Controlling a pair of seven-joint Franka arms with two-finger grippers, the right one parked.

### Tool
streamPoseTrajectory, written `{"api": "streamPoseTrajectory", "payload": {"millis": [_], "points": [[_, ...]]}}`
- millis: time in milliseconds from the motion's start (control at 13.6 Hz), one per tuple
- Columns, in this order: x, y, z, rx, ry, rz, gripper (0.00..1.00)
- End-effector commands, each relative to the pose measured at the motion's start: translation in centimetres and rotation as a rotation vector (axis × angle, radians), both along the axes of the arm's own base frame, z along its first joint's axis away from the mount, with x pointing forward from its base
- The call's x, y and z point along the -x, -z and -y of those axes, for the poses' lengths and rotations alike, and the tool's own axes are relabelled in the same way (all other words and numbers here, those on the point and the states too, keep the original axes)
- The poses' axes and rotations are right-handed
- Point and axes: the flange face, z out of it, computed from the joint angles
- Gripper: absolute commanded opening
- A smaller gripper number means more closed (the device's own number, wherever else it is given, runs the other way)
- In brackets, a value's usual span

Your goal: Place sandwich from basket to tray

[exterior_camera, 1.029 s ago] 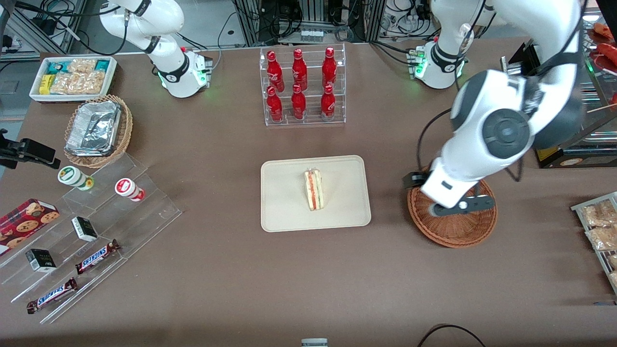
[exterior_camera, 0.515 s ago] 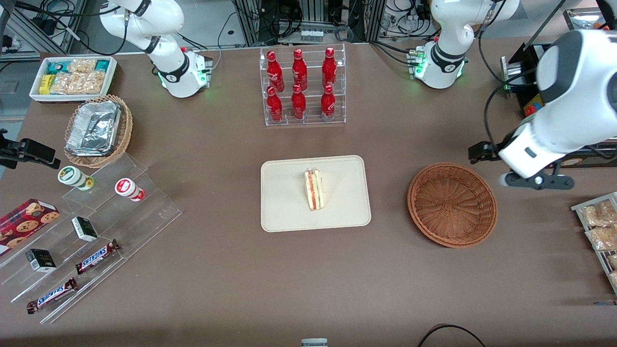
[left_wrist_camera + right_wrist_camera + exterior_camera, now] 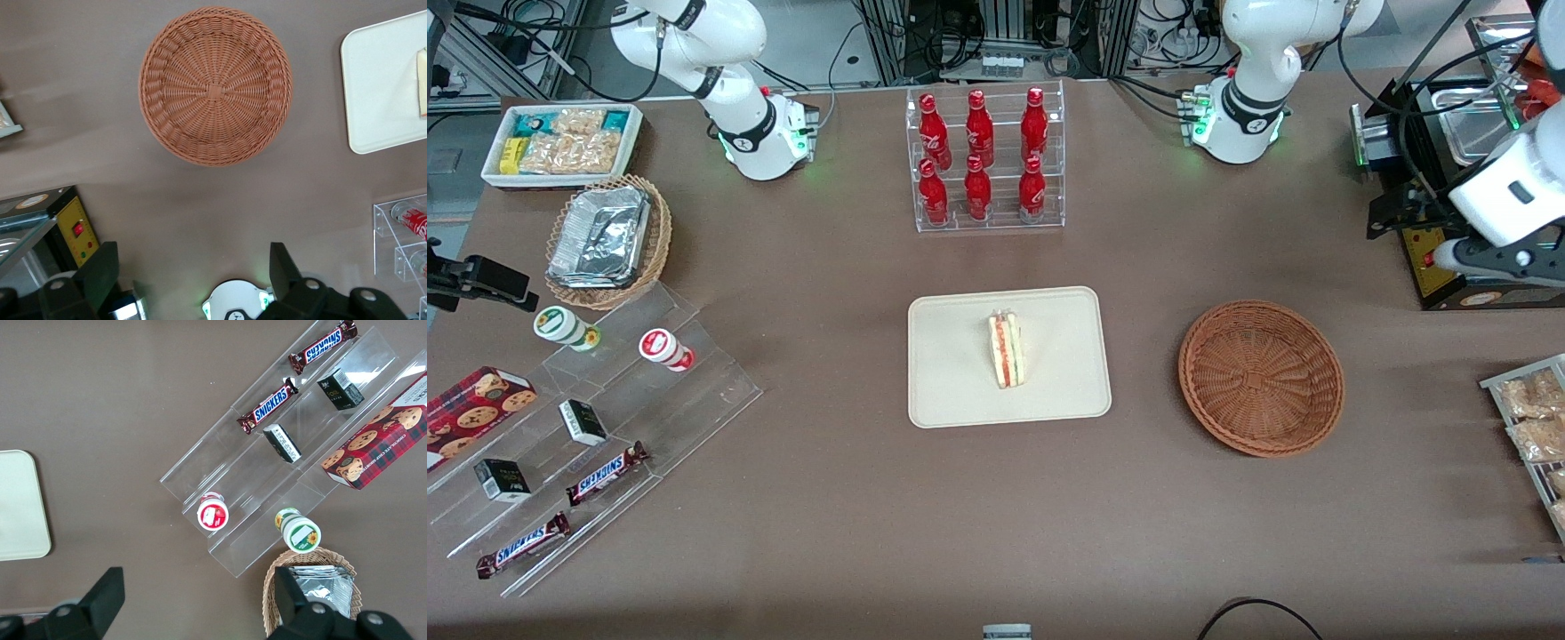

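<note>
**One sandwich, one tray, one basket**

You see the triangular white-bread sandwich (image 3: 1006,348) lying on the cream rectangular tray (image 3: 951,391). The round reddish-brown wicker basket (image 3: 1261,378) holds nothing. Your gripper (image 3: 190,273), fingers spread, has withdrawn from above the basket toward the working arm's table end.

"SNICKERS" read in white-edged blue letters on two brown candy bars (image 3: 606,473) (image 3: 522,544) lying on a clear stepped rack (image 3: 694,373); the right wrist view showed the same word on both bars. Some other print was legible.
</note>
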Motion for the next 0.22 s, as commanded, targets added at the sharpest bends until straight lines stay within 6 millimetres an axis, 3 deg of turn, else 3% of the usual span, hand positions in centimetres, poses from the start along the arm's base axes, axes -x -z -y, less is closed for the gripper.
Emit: {"api": "streamPoseTrajectory", "payload": {"millis": [0,147], "points": [[0.96,-1.69,-1.10,0.019,0.014,0.019,1.00],[0.87,-1.57,-1.20,0.018,0.011,0.020,1.00]]}}
